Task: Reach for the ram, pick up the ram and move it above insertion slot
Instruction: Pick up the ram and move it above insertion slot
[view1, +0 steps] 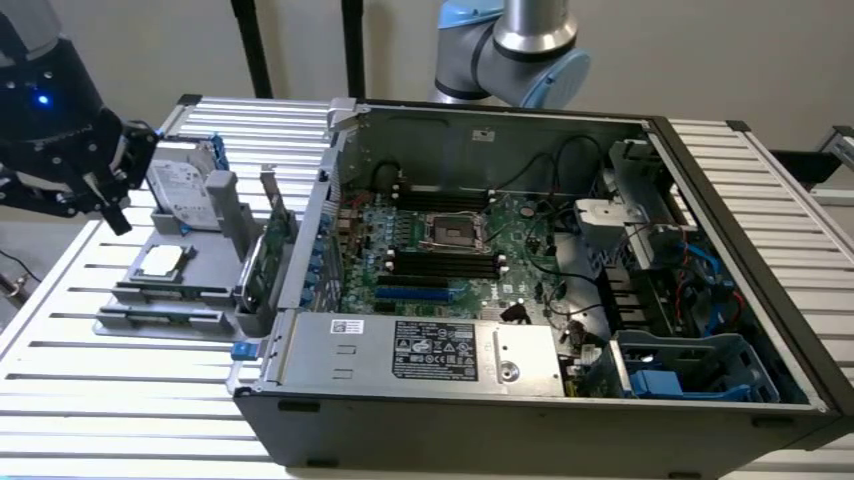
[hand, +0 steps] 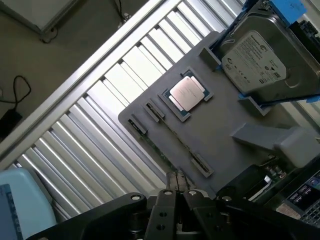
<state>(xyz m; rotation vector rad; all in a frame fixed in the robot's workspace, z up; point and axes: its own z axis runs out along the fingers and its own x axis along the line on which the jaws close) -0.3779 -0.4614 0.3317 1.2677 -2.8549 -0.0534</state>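
Before me, an open computer case (view1: 534, 425) lies on its side on a slatted aluminium table (view1: 120, 380). Its green motherboard (view1: 527, 275) is exposed, with a square silver processor socket (view1: 450, 234) at the centre and a short blue slot (view1: 411, 294) near the labelled power supply (view1: 414, 350). A blue drive caddy (view1: 674, 365) sits in the case's near corner. Beside the case, toward the exterior view's left, a grey tray (hand: 220, 125) carries a loose processor chip (hand: 187, 93), a silver hard drive (hand: 255, 60) propped in blue rails, and an upright expansion card (view1: 276, 250).
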